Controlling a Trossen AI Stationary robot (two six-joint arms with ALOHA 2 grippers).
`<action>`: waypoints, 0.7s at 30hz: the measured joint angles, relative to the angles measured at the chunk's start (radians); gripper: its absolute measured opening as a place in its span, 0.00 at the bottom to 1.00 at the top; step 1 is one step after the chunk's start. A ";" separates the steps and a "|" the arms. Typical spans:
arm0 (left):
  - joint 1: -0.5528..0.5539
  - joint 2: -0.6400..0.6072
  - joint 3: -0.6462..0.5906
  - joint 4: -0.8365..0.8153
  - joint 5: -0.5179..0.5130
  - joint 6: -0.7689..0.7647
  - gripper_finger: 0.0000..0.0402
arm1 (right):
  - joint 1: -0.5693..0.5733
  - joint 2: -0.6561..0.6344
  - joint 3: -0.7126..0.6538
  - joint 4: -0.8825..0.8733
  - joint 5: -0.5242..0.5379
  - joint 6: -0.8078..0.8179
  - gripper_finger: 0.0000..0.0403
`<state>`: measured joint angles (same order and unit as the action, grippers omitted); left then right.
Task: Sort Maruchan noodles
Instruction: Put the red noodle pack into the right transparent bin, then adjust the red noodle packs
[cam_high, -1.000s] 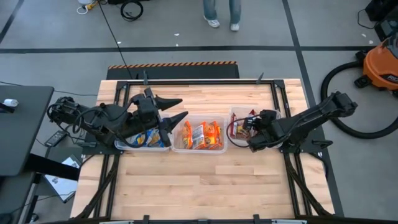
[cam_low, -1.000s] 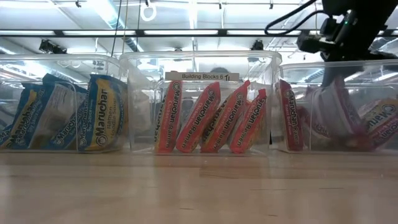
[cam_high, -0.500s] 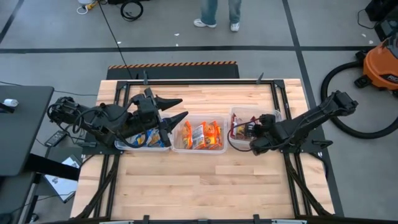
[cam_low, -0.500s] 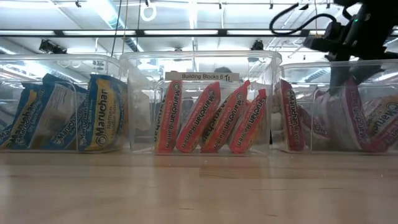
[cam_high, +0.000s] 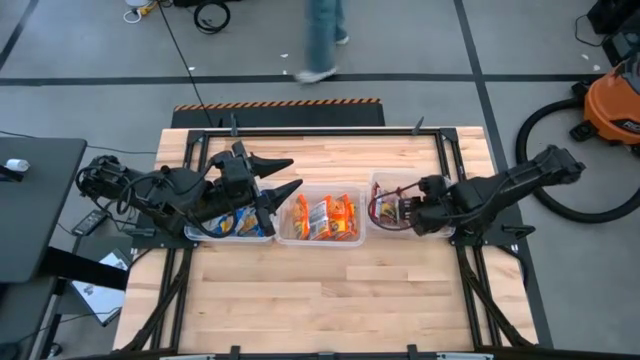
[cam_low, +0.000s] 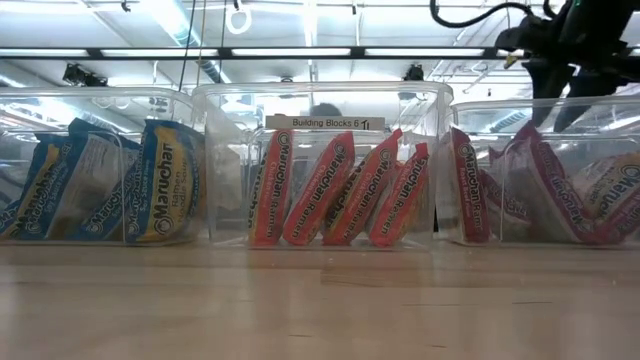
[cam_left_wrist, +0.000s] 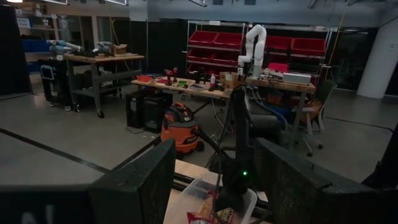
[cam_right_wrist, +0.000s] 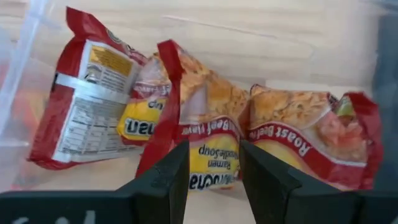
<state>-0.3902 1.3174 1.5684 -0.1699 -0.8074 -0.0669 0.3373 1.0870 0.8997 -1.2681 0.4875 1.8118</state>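
Observation:
Three clear bins stand in a row across the table's middle. The left bin holds blue-and-white noodle packets, the middle bin orange ones, and the right bin red ones. All the packets stand on edge and lean on one another. My right gripper hangs open just above the red packets, pointing steeply down, and touches none of them. It shows at the top right of the low view. My left gripper waits open and level above the left bin.
The near half of the wooden table is bare. An orange shop vacuum with its hose stands off the table's right side. A person walks on the floor beyond the far edge.
My right gripper has opened and let go of a red packet, rolling at the wrist. The packet now stands among the other red ones. The person beyond the table has walked toward the left.

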 joint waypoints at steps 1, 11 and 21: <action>0.000 0.000 0.000 0.000 0.000 0.000 0.56 | -0.014 -0.004 0.000 -0.002 -0.009 -0.022 0.36; -0.006 0.005 0.001 0.003 0.000 -0.027 0.56 | -0.123 -0.011 0.000 0.059 -0.142 -0.310 0.36; -0.018 0.045 0.001 0.003 0.026 -0.026 0.56 | -0.179 -0.021 0.000 -0.128 -0.307 -0.583 0.36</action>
<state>-0.4081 1.3619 1.5696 -0.1669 -0.7815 -0.0929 0.1585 1.0659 0.8997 -1.3965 0.1808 1.2292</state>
